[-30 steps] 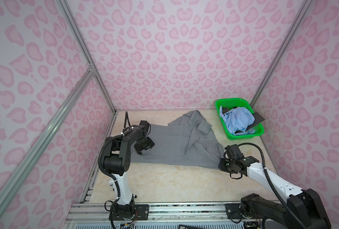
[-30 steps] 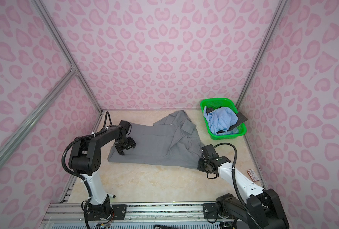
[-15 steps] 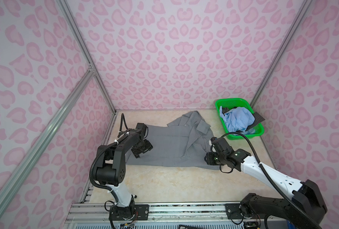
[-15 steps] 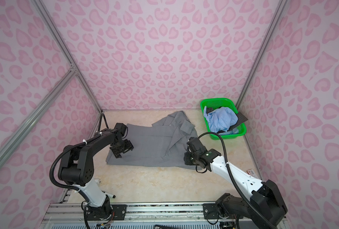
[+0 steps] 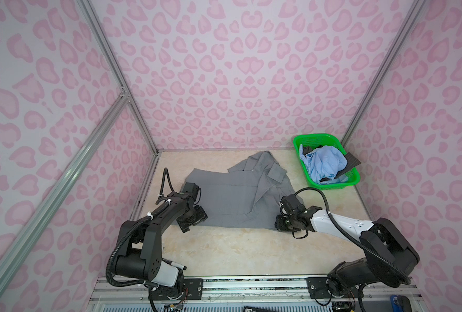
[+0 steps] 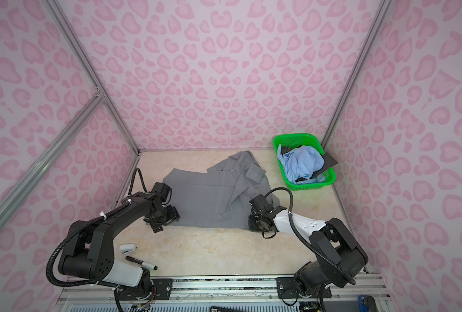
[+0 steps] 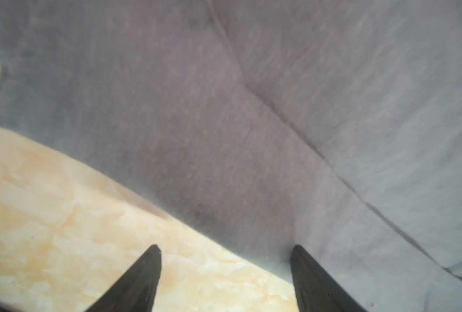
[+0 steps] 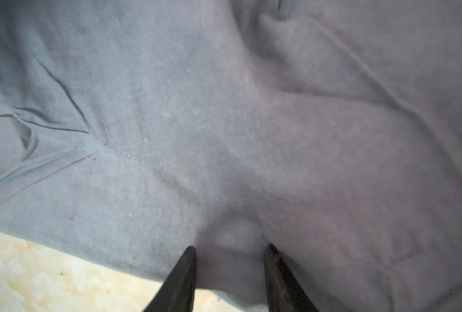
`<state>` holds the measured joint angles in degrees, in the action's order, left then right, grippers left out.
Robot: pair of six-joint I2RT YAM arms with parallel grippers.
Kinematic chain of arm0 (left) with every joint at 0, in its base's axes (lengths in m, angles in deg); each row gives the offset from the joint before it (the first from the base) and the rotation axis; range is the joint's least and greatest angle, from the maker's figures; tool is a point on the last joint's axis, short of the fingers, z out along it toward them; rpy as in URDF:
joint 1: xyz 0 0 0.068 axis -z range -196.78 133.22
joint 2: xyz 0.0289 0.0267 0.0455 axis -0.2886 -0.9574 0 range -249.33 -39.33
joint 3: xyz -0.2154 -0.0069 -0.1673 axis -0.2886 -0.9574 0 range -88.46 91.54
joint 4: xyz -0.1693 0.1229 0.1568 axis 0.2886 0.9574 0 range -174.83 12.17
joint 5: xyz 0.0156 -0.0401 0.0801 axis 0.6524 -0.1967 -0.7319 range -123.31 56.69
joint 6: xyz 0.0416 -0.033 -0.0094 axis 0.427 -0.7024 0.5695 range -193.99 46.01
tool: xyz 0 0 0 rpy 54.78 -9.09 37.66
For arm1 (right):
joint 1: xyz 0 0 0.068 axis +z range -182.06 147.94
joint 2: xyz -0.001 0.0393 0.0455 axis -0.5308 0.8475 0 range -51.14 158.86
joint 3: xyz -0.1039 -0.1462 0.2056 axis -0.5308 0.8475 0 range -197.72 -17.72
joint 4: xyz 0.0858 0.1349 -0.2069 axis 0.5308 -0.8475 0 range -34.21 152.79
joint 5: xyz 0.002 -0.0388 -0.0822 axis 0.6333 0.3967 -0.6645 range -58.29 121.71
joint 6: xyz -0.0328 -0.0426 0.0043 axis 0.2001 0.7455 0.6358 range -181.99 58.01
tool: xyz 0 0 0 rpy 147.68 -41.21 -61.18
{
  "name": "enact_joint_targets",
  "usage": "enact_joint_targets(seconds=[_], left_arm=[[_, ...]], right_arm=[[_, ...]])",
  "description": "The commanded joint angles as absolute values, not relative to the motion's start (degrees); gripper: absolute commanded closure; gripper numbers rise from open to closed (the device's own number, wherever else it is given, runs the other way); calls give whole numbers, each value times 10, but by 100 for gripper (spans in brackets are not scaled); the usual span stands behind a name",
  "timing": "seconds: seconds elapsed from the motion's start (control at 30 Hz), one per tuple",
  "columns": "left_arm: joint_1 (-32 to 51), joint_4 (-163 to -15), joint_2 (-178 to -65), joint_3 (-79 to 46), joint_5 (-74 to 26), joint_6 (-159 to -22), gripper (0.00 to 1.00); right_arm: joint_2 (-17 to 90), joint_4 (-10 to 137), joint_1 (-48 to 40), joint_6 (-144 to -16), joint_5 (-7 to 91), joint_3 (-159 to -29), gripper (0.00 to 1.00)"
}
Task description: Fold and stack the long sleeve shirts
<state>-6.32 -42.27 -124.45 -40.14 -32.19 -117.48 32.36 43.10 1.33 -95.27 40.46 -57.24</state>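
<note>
Grey long sleeve shirt [image 5: 232, 200] lay spread mostly flat on the table [image 5: 224, 251], in the far middle, collar end rumpled toward the back wall and one front panel turned over in a diagonal flap. The left gripper [image 7: 224, 247] sat at the shirt's near left corner with its jaws wide; in the left wrist view one finger hung over bare tabletop and the other over cloth, the hem running between them. The right gripper [image 8: 231, 247] was on the near right corner, jaws partway apart with a small pucker of grey fabric between the tips. I could not tell whether that pucker was pinched or only lying there. In both top views each wrist covered its own corner of the shirt, so I could not see the hem under them. Beside the collar end, in the far right corner, stood a green basket [image 5: 316, 136] holding a crumpled light blue shirt [image 5: 324, 162] and dark charcoal cloth [image 5: 352, 161]. By the left arm's base lay a black marker [image 6: 141, 263] and a small white object [image 6: 128, 248]. Count: one shirt on the table, one blue shirt in the basket, dark pieces uncountable, one basket, one marker.
</note>
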Motion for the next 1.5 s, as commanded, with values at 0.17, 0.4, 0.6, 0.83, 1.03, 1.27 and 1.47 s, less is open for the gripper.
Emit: enact_joint_targets(seconds=[0.17, 0.4, 0.6, 0.83, 1.03, 1.27, 1.47], left_arm=[[-90, -370, -1182, -339, -373, -1134, 20], [-153, -390, -1232, -292, -381, -1116, 21], [-160, -398, -1293, -262, -395, -1101, 24], [-161, -397, -1354, -247, -413, -1088, 44], [-164, -392, -1382, -232, -441, -1082, 49], [-165, -390, -1417, -213, -455, -1079, 65], [-164, -388, -1434, -202, -459, -1076, 92]], right_arm=[[203, 320, 18, -903, 380, -623, 48], [223, 337, 3, -862, 399, -692, 44], [326, 318, -11, -829, 431, -774, 44], [356, 354, -11, -810, 446, -791, 43], [364, 385, -10, -814, 477, -771, 43], [354, 421, -4, -829, 495, -736, 43], [356, 435, -4, -831, 503, -721, 43]])
